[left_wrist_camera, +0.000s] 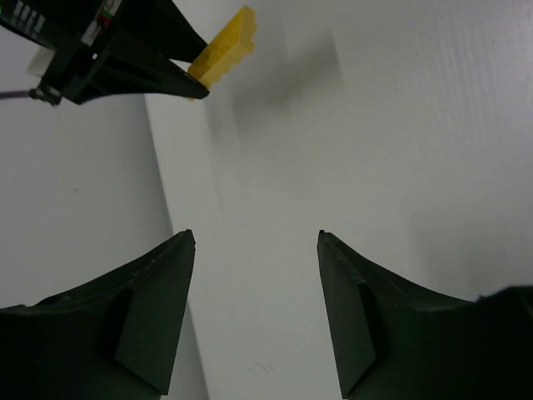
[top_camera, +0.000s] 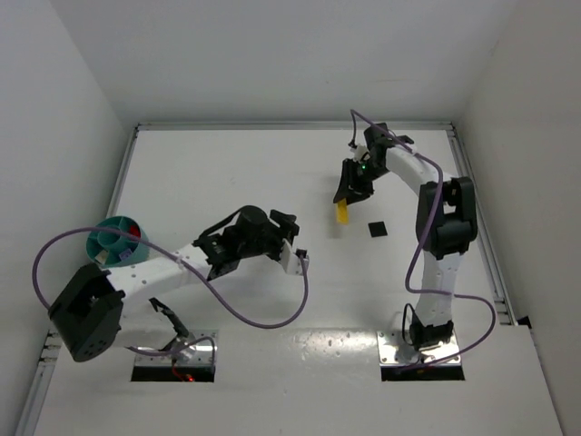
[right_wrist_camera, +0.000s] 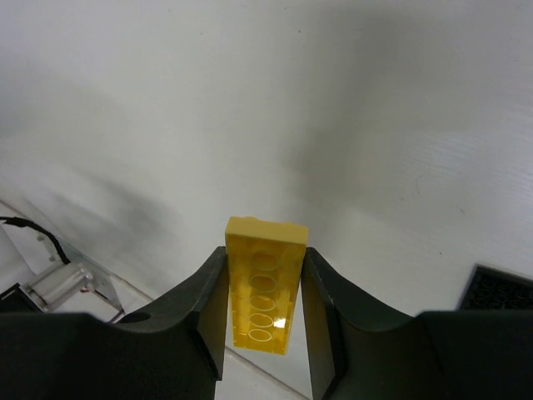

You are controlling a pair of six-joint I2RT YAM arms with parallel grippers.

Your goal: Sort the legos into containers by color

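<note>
Overhead we see teal divided bowl (top_camera: 100,242) at nine o'clock, right gripper (top_camera: 345,198) at one o'clock clamping a yellow lego brick (top_camera: 342,213), hollow underside shown only by its wrist view, left gripper (left_wrist_camera: 256,242) gaping, empty.

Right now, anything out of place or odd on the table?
Nothing spilled or damaged. One oddity: a flat black square lies alone on the table beside the right gripper, far from the teal bowl. The yellow brick is clamped squarely in that gripper.

Dim, uneven light — soft shadows, sharp.
</note>
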